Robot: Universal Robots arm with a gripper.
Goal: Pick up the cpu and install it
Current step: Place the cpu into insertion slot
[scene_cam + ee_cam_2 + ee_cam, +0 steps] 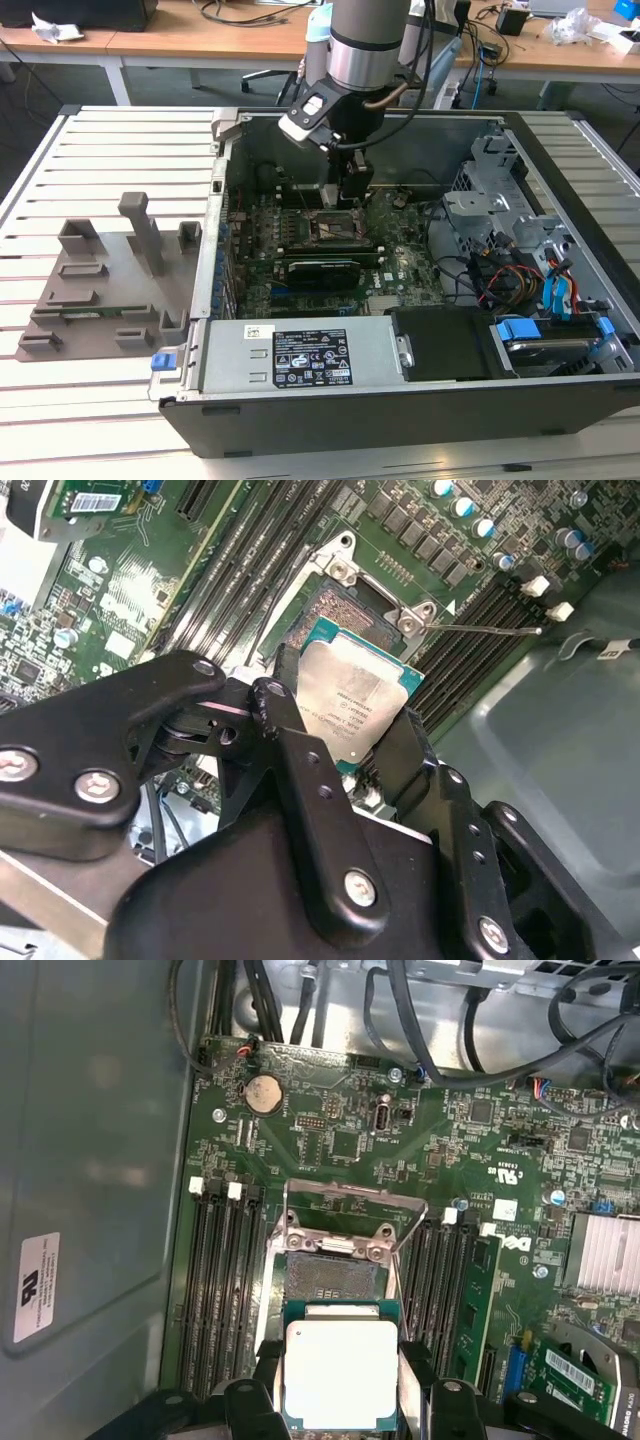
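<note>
Tool: the tool [352, 200] hangs from the arm [365, 45] inside the open computer case [400, 425], at about 11 o'clock from the case's middle in the exterior view. In both wrist views its two black fingers [285, 695] are clamped on opposite edges of the cpu.

Cpu: the cpu [340, 1375] sits flat between the fingers with its silvery plate facing the cameras and a thin green rim showing around it. In the second wrist view the cpu [355, 705] is slightly tilted in the picture and overlaps one edge of the socket. It is held clear of the socket and is not seated.

Socket: the socket [330, 1275] is open, its pin field is bare and its metal frame is swung up beside it.

Motherboard: the green motherboard [390, 265] lies on the case floor. Memory slots [220, 1280] run along both sides of the socket, and a coin battery [265, 1091] sits well apart from it.

Power supply: the power supply [300, 355] is at 6 o'clock of the motherboard in the exterior view.

Grey tray: the grey tray [100, 270] with upright blocks lies at 9 o'clock of the case, on the exterior view's left.

Surface: the slatted surface [110, 150] carries both the case and the tray.
</note>
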